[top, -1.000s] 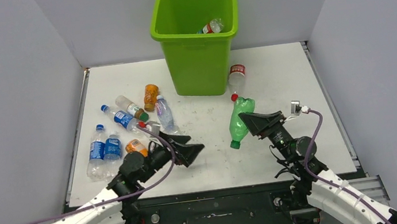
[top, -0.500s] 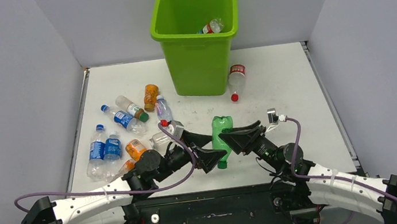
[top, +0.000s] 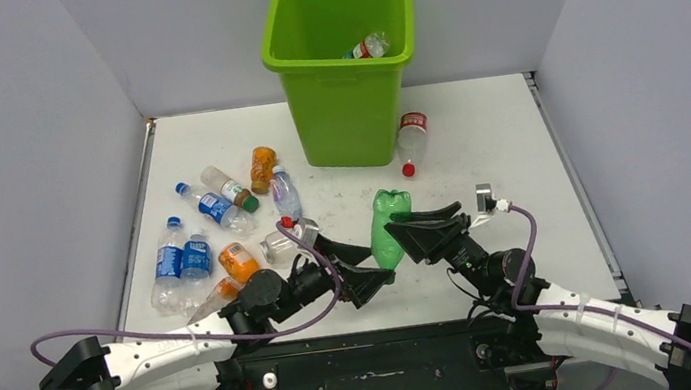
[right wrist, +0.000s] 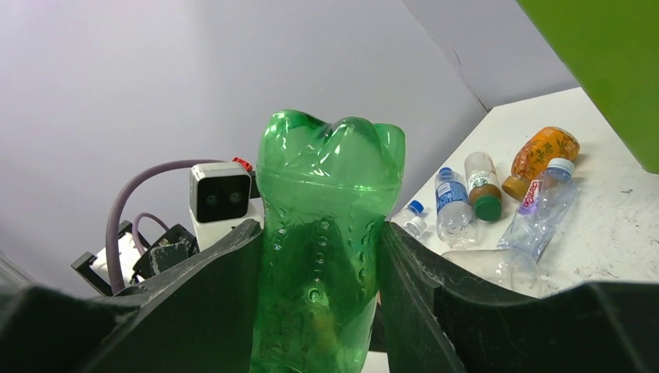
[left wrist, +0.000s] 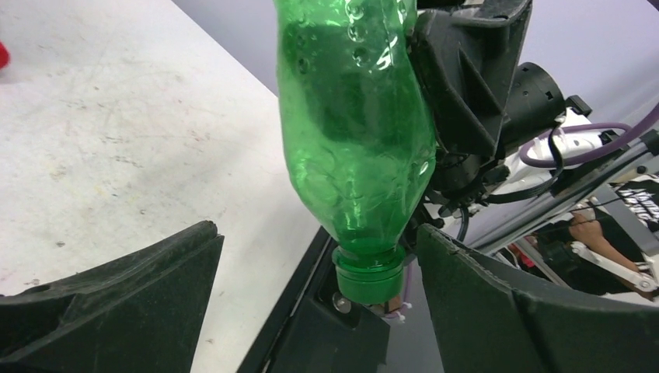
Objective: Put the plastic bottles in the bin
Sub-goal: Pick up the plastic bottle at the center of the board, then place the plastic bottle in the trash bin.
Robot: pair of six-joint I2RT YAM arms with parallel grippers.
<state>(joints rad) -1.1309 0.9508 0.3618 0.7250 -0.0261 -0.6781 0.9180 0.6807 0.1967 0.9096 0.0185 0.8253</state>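
Over white tabletop (top: 475, 138), right gripper (right wrist: 319, 233) pinches a green plastic bottle (top: 385, 222); wide-spread left gripper (top: 380, 263), closing off-centre, could dislodge it.

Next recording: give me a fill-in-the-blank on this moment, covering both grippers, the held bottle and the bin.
The right gripper is shut on a bottle whose colour is ___.
The left gripper is ___, with that bottle's cap between its jaws.
The clear bottle inside the bin bears a ___ label.
The lone bottle lying next to the bin has a ___ cap.
Missing words: green; open; red; red.
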